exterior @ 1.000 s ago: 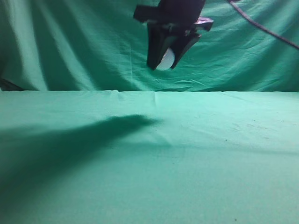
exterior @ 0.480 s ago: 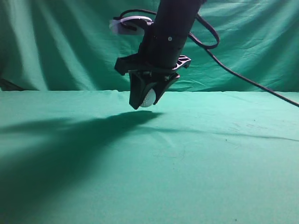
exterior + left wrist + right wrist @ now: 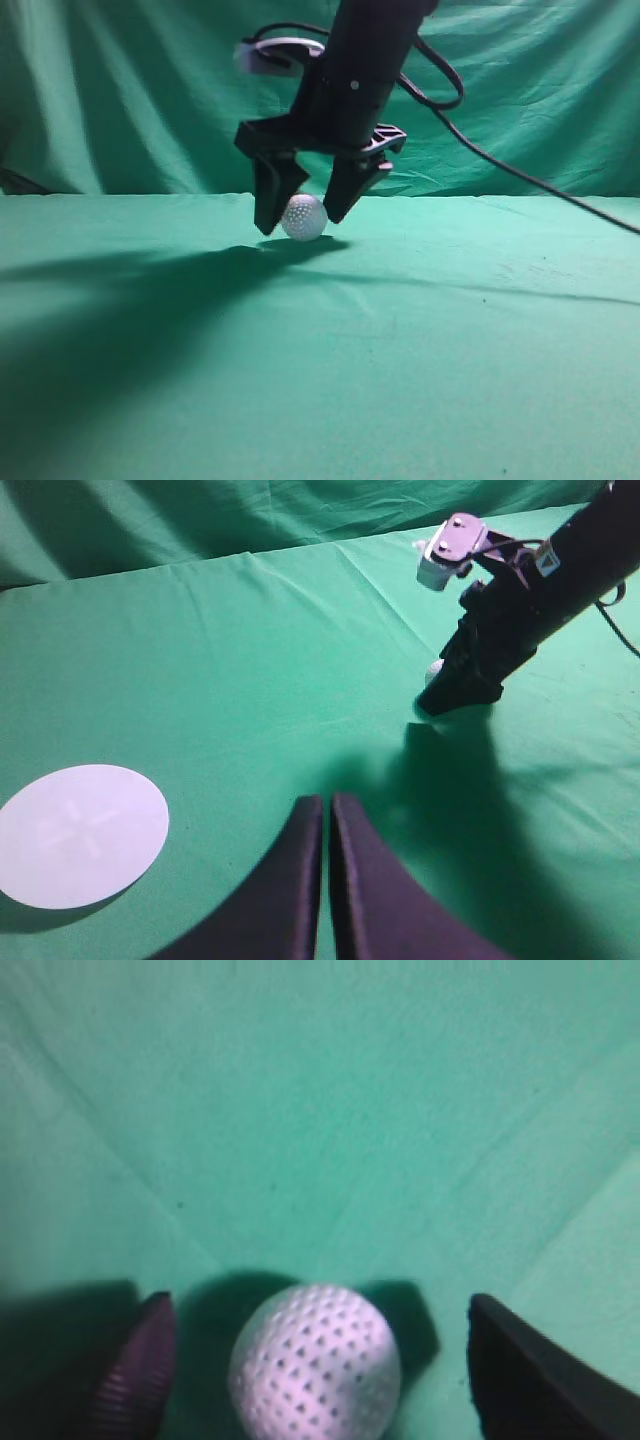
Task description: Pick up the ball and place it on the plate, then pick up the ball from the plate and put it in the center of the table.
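The small white dimpled ball (image 3: 303,217) rests on the green table (image 3: 420,340) between the fingers of my right gripper (image 3: 300,210), which is open and not touching it. In the right wrist view the ball (image 3: 315,1365) lies between the two spread fingertips (image 3: 320,1360) with a gap on each side. In the left wrist view the ball (image 3: 434,668) is only a small white spot beside the right arm. My left gripper (image 3: 326,810) is shut and empty, hovering above the table. The white round plate (image 3: 80,832) lies flat to its left.
The right arm (image 3: 520,620) with its wrist camera and cable reaches down over the table. A draped green curtain (image 3: 120,90) hangs behind the table's far edge. Dark arm shadows fall across the cloth on the left.
The right gripper came down from high above the table with the ball, then opened; the ball now sits on the cloth, free of the fingers.
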Robot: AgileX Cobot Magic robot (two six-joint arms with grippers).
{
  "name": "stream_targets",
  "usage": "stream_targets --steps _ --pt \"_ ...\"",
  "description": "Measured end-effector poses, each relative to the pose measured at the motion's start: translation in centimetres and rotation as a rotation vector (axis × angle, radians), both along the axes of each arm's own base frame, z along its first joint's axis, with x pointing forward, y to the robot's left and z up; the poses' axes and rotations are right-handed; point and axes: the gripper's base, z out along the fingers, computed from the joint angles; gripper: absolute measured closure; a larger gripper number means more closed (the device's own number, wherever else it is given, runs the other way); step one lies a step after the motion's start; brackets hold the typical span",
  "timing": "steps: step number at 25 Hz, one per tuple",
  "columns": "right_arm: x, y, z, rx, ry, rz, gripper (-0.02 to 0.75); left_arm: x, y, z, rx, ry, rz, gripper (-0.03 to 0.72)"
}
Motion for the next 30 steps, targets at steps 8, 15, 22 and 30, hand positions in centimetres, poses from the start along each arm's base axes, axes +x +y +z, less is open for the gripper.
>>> stream_targets --steps 8,15,22,30 --pt "0.7 0.6 8.3 0.041 -0.024 -0.005 0.261 0.0 0.0 0.0 0.0 0.0 0.0 0.688" --pt "-1.9 -2.9 19.7 0.001 -0.14 -0.142 0.661 0.1 0.1 0.1 -0.002 -0.014 0.009 0.688" --pt "-7.7 -8.3 27.8 0.004 -0.222 -0.279 0.738 0.3 0.2 0.7 -0.08 -0.059 0.046 0.688" --pt "-16.5 -14.3 28.1 0.099 -0.284 -0.308 0.738 0.4 0.3 1.4 -0.175 -0.108 0.073 0.688"
